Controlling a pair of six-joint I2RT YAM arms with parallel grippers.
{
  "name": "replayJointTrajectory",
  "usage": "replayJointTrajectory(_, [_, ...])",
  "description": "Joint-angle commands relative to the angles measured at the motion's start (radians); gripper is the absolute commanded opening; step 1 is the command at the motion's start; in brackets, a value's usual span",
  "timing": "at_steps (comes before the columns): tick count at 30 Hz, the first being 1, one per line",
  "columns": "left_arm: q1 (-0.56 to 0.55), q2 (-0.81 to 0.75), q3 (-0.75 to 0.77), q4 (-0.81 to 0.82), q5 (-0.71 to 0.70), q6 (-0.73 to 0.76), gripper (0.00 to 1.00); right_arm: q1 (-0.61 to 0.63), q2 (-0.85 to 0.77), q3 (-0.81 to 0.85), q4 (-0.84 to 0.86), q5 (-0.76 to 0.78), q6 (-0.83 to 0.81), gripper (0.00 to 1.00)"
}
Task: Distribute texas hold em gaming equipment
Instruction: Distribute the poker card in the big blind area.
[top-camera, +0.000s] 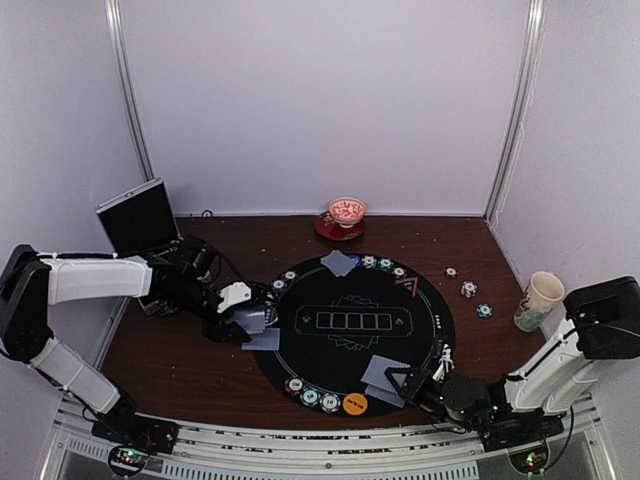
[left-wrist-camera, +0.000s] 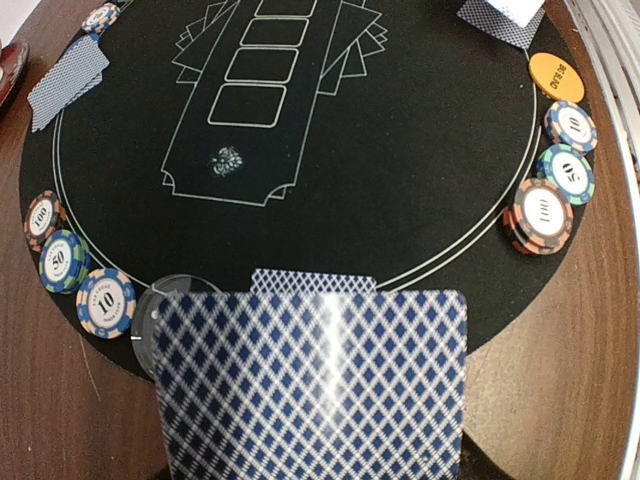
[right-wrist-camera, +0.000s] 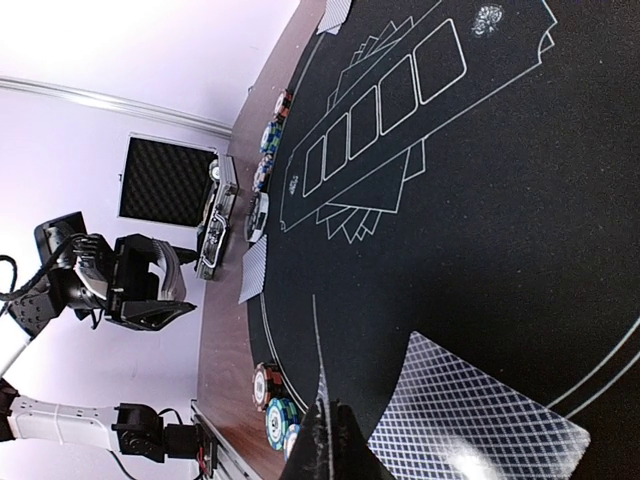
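In the top view my left gripper (top-camera: 246, 322) hovers at the left rim of the black mat (top-camera: 420, 330), shut on grey-blue-backed playing cards (left-wrist-camera: 310, 385). They fill the lower left wrist view and hide the fingers. One card (left-wrist-camera: 312, 281) lies on the mat just beyond them, next to a clear disc (left-wrist-camera: 165, 300). My right gripper (right-wrist-camera: 324, 405) is shut on a single card (right-wrist-camera: 317, 350) seen edge-on, beside a card (right-wrist-camera: 470, 420) lying on the mat's near edge. Chips (top-camera: 311, 397) and an orange disc (top-camera: 354, 404) sit along that edge.
More chips (top-camera: 385, 265) and cards (top-camera: 338, 263) lie at the mat's far rim. Three loose chips (top-camera: 468, 289) rest on the wood to the right. A paper cup (top-camera: 538, 300) stands far right, a red-and-white bowl (top-camera: 347, 212) at the back, and an open black case (top-camera: 138, 215) at the back left.
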Motion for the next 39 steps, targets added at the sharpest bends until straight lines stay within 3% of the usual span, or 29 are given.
replayJointTrajectory(1, [-0.003, -0.02, 0.0, 0.013, 0.017, 0.009, 0.58, 0.028, -0.038, 0.022, -0.156, 0.07, 0.046, 0.0])
replayJointTrajectory(10, [-0.002, -0.024, -0.002, 0.012, 0.017, 0.007, 0.58, 0.045, -0.036, 0.031, -0.235, 0.08, 0.086, 0.01])
replayJointTrajectory(17, [-0.003, -0.027, -0.002, 0.014, 0.018, 0.007, 0.58, 0.048, 0.006, 0.048, -0.24, 0.064, 0.098, 0.11])
replayJointTrajectory(23, [-0.002, -0.028, -0.002, 0.013, 0.018, 0.007, 0.58, 0.053, -0.007, 0.048, -0.283, 0.068, 0.117, 0.26])
replayJointTrajectory(39, [-0.002, -0.03, 0.0, 0.013, 0.019, 0.007, 0.58, 0.146, -0.253, 0.184, -0.968, 0.252, 0.28, 0.42])
